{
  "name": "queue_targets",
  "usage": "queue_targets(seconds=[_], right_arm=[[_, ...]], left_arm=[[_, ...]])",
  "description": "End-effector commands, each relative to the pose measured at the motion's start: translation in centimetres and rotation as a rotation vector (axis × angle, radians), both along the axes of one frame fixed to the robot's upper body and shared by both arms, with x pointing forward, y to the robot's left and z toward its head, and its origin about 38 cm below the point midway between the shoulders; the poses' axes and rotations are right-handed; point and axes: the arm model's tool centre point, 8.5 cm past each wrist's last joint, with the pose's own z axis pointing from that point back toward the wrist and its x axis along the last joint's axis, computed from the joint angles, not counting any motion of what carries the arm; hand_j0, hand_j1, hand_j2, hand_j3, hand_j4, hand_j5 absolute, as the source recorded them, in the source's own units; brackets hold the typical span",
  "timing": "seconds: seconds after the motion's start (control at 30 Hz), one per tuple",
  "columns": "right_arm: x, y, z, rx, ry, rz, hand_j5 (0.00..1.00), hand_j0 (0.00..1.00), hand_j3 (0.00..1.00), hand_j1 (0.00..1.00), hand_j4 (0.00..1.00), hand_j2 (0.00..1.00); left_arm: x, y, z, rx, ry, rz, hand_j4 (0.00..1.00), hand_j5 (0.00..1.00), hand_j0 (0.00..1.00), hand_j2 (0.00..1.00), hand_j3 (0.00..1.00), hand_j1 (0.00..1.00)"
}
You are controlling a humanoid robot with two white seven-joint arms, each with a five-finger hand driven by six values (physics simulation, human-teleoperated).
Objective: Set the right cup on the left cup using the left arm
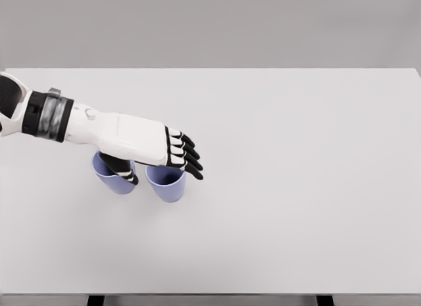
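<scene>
I start with the black fingertips (192,158) of my left hand (148,143). The four fingers are stretched out almost flat, close side by side, and they point to the right and a bit down. They reach just past the far rim of the right cup, a small light purple-blue plastic cup (166,183). The black thumb (122,168) hangs down lower, in the gap between the two cups. I cannot tell if the thumb touches either cup. The fingers are not wrapped around anything, so the hand holds nothing.

The white back of the hand covers the top of the right cup, so I see only the front of its rim and its side. That cup stands upright on the flat white table (296,187).

The left cup, another small light purple-blue plastic cup (110,175), stands just beside it. They are near each other, side by side. The wrist hides part of it.

My white arm, with its grey and black band (49,115), comes in from the left edge.
</scene>
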Motion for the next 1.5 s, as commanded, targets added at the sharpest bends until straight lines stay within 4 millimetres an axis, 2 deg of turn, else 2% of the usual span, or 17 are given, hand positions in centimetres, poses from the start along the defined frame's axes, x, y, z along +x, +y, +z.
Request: queue_targets(seconds=[0.0,0.43,0.63,0.9,1.47], right_arm=[[0.0,0.0,0.0,0.0,0.0,0.0,1.0,1.0,1.0,1.0,1.0,1.0],[0.0,0.0,0.0,0.0,0.0,0.0,1.0,1.0,1.0,1.0,1.0,1.0],[0.0,0.0,0.0,0.0,0.0,0.0,1.0,1.0,1.0,1.0,1.0,1.0],[0.0,0.0,0.0,0.0,0.0,0.0,1.0,1.0,1.0,1.0,1.0,1.0],[0.0,0.0,0.0,0.0,0.0,0.0,1.0,1.0,1.0,1.0,1.0,1.0]], left_arm=[[0.0,-0.2,0.0,-0.002,-0.003,-0.003,0.98,0.98,0.98,0.98,0.98,0.98],[0.2,-0.3,-0.5,0.02,-0.023,-0.005,0.98,0.98,0.98,0.98,0.98,0.98],[0.2,-1.4,-0.4,0.008,-0.025,-0.026,0.98,0.98,0.98,0.98,0.98,0.98],[0.3,-1.6,-1.0,0.014,-0.018,-0.024,0.98,0.98,0.98,0.98,0.98,0.98],[0.8,-0.7,-1.6,0.039,-0.016,0.024,1.0,1.0,1.0,1.0,1.0,1.0]])
